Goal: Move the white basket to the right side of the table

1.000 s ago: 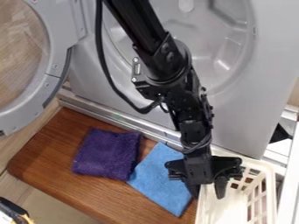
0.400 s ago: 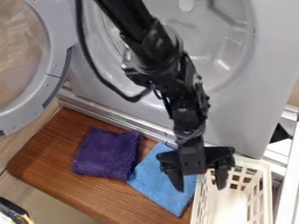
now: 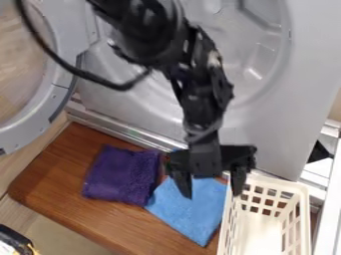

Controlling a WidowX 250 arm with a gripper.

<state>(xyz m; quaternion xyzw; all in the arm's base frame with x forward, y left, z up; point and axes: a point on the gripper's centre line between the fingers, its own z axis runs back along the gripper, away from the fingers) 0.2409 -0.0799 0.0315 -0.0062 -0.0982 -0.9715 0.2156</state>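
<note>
A black end effector (image 3: 212, 194) is hanging wide open above a blue cloth (image 3: 193, 216), holding nothing; a white basket (image 3: 259, 235) is standing upright at right.

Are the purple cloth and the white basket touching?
Apart. The camera view shows the blue cloth lying between the purple cloth and the white basket.

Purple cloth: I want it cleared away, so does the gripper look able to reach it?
Probably yes: the gripper is open and empty, and nothing lies on top of the purple cloth.
</note>
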